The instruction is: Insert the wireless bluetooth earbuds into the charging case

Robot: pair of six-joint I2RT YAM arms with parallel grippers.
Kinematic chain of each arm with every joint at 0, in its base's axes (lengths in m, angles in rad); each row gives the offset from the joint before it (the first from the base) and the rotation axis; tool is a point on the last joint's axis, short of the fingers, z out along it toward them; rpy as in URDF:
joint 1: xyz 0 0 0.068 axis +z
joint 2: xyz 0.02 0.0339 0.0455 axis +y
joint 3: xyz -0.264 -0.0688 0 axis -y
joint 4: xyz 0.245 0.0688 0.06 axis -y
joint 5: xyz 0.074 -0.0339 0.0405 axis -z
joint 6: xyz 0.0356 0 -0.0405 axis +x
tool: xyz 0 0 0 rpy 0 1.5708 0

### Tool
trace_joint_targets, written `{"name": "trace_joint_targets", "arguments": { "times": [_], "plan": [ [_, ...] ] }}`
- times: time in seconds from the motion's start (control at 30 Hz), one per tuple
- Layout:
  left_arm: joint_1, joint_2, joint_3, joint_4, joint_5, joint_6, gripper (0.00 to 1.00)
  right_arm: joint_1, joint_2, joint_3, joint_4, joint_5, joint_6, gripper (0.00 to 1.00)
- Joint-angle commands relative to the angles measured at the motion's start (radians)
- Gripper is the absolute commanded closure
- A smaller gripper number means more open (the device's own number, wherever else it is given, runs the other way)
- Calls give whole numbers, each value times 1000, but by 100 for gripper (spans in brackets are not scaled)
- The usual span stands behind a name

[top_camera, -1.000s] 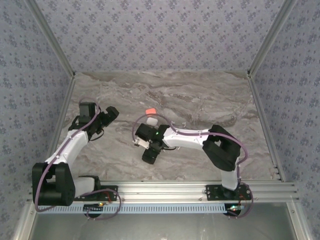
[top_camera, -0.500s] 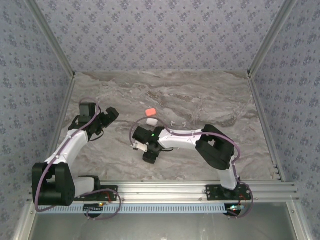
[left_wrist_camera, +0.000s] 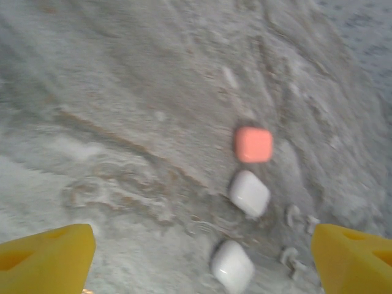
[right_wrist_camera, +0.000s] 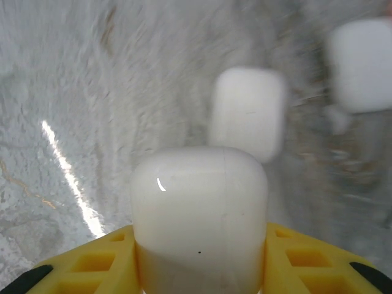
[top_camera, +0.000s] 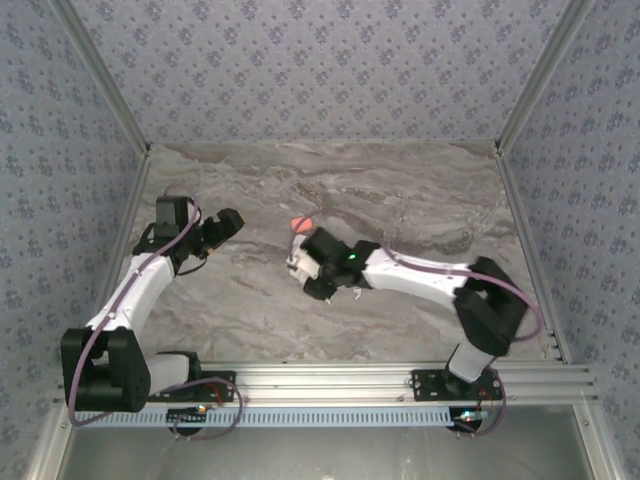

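My right gripper (right_wrist_camera: 200,269) is shut on a white charging case (right_wrist_camera: 200,214), which stands upright between the yellow fingers. Beyond it lie two more white cases (right_wrist_camera: 248,113) (right_wrist_camera: 361,64), both blurred. From above, the right gripper (top_camera: 301,264) sits just in front of the red-orange case (top_camera: 300,222). The left wrist view has the red-orange case (left_wrist_camera: 253,144), two white cases (left_wrist_camera: 249,193) (left_wrist_camera: 233,266), and a few tiny white earbuds (left_wrist_camera: 293,215) (left_wrist_camera: 289,258) to their right. My left gripper (left_wrist_camera: 202,257) is open and empty, with the left gripper (top_camera: 226,223) well to the left of the cases.
The marble tabletop (top_camera: 420,200) is walled by patterned panels at the back and both sides. An aluminium rail (top_camera: 330,378) runs along the near edge. The right arm (top_camera: 420,280) stretches across the middle of the table.
My right gripper has carried the white case away from the near edge toward the red-orange case, and its elbow has swung right. The left gripper shifted slightly away.
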Motion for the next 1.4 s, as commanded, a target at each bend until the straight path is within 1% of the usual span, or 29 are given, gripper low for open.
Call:
{"name": "trace_joint_targets", "arguments": {
  "times": [0.0, 0.1, 0.27, 0.4, 0.53, 0.6, 0.87, 0.97, 1.2, 1.37],
  "plan": [
    [-42, -44, 68, 14, 202, 58, 10, -68, -137, -51, 142, -19, -50, 61],
    [-100, -57, 96, 49, 288, 59, 10, -126, -232, -75, 195, -58, -106, 62],
    [-234, -34, 140, 141, 361, 40, 15, -177, -323, -75, 258, -98, -174, 62],
    [-325, 18, 200, 169, 377, 50, 19, -190, -333, -35, 232, -117, -210, 62],
    [-382, 68, 245, 185, 380, 54, 22, -189, -337, -23, 221, -127, -218, 62],
    [-406, 94, 265, 185, 383, 60, 26, -191, -338, -23, 222, -128, -214, 62],
    [-469, 158, 301, 193, 392, 68, 40, -183, -341, -29, 235, -139, -203, 62],
    [-478, 170, 298, 198, 382, 66, 44, -181, -341, -28, 239, -143, -198, 62],
    [-491, 182, 289, 216, 381, 57, 60, -183, -337, -25, 232, -126, -185, 61],
    [-492, 181, 290, 215, 377, 64, 69, -187, -334, -22, 219, -132, -172, 60]
  ]
}}
